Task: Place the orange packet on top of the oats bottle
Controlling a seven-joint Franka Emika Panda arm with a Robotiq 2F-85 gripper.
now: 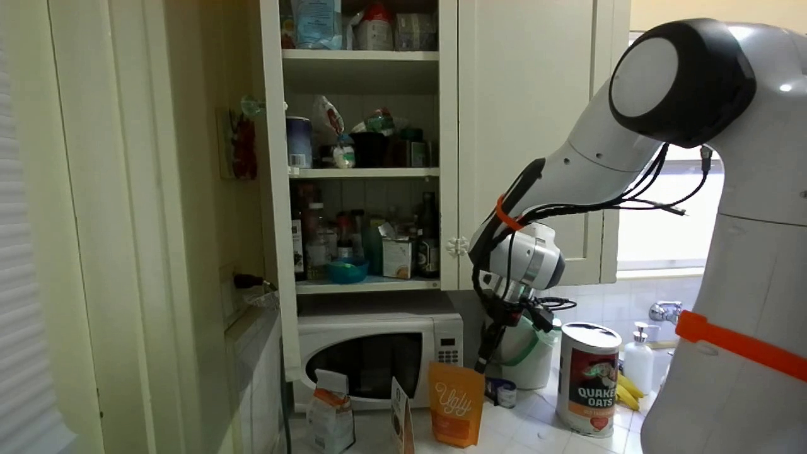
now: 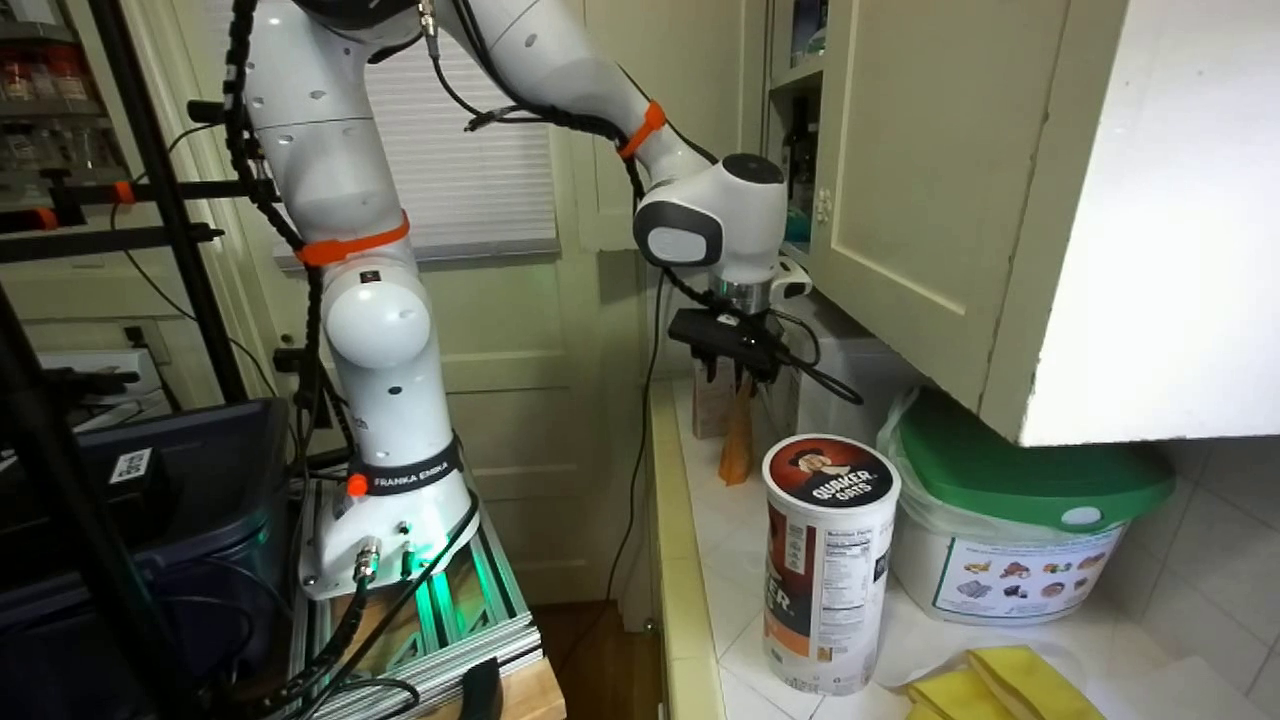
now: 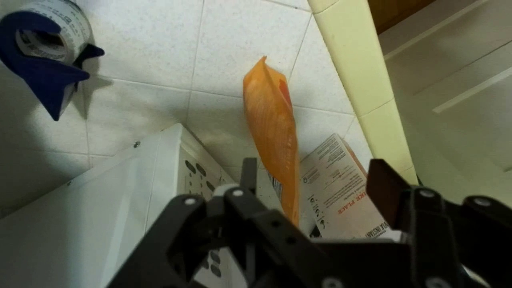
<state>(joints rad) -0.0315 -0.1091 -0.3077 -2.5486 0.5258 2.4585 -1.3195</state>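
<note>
The orange packet point(image 1: 456, 403) stands upright on the tiled counter in front of the microwave. It shows edge-on in an exterior view point(image 2: 738, 440) and from above in the wrist view point(image 3: 276, 124). The oats bottle point(image 1: 587, 384) is a tall canister standing upright on the counter, apart from the packet; its lid faces up in an exterior view point(image 2: 832, 560). It is out of the wrist view. My gripper point(image 3: 314, 168) points down at the packet's top, fingers wide apart, the packet's upper part between them without visible contact. It shows in both exterior views point(image 1: 487, 353) point(image 2: 738, 372).
A microwave point(image 1: 372, 366), a carton point(image 3: 340, 192) and a white bag point(image 1: 331, 419) stand near the packet. A blue tape dispenser point(image 3: 48, 68) lies on the counter. A green-lidded bin point(image 2: 1010, 530) and yellow cloth point(image 2: 1000, 685) are beside the bottle. A cabinet point(image 2: 940, 200) hangs above.
</note>
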